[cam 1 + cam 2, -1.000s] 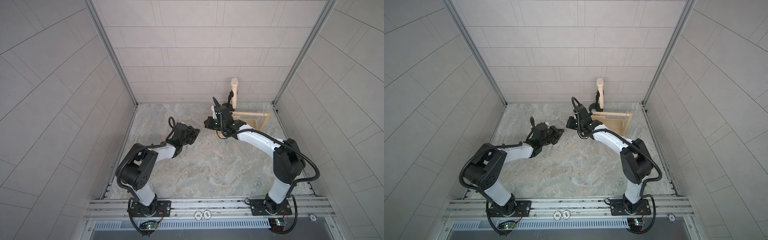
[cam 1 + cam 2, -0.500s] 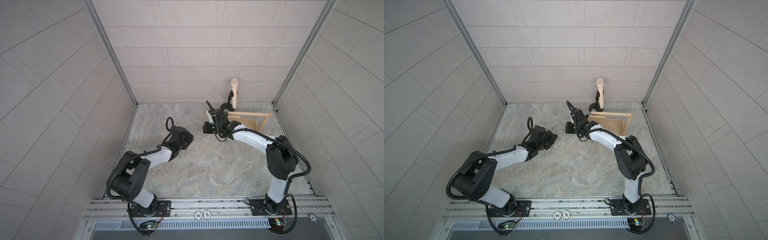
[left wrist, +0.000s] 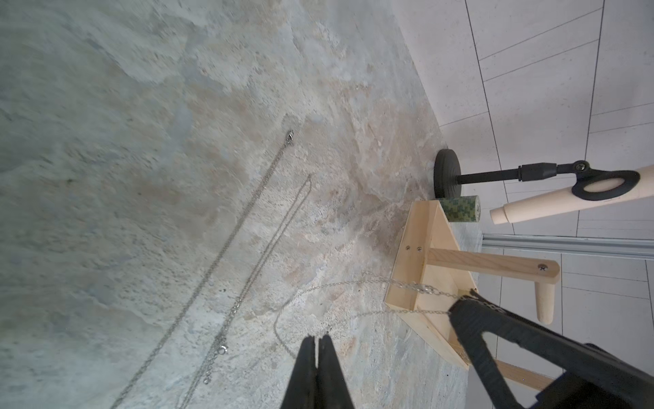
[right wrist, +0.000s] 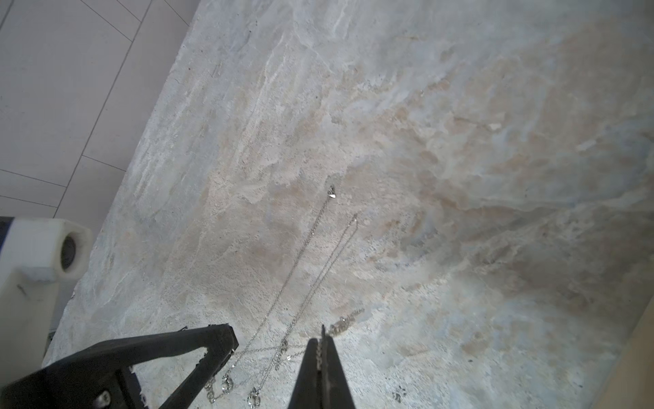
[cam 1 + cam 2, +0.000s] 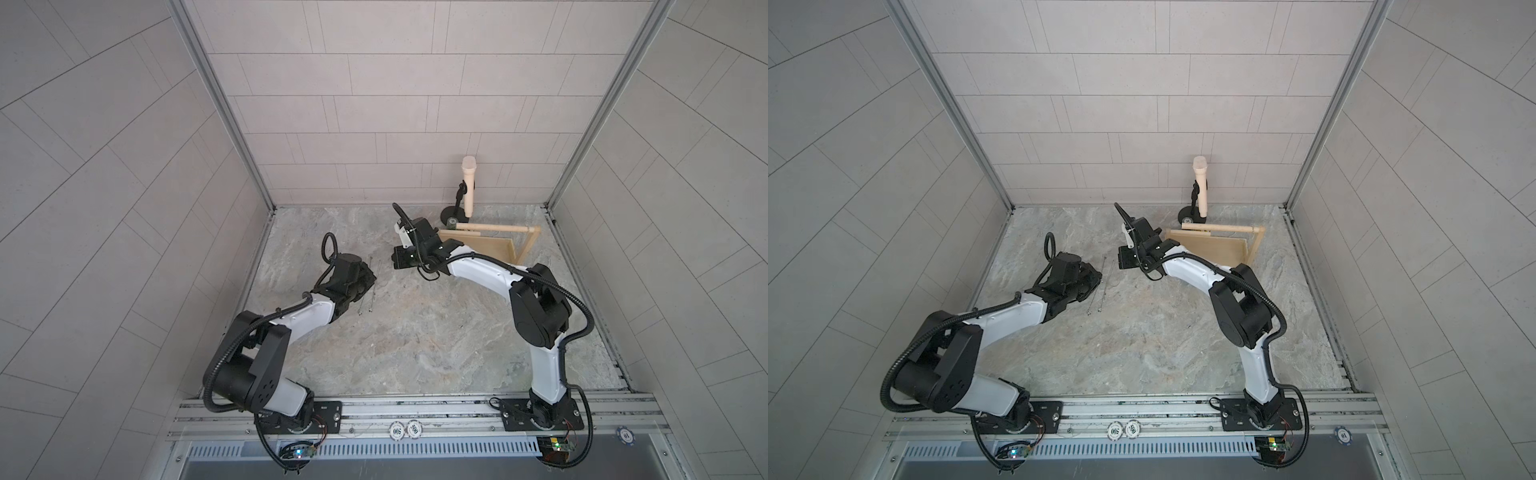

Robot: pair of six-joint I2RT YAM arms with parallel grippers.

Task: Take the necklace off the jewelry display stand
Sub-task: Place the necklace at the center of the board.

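The necklace [image 3: 407, 312] hangs clear of the jewelry display stand [image 3: 417, 226], clamped at both ends. In the left wrist view its long axis runs from the closed left gripper [image 3: 318, 339], bottom centre, to the closed right gripper [image 3: 465, 301], lower right. You likely lower both together.

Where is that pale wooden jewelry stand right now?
In both top views the jewelry display stand sits toward the far right corner of the table, in front of the black microphone stand.
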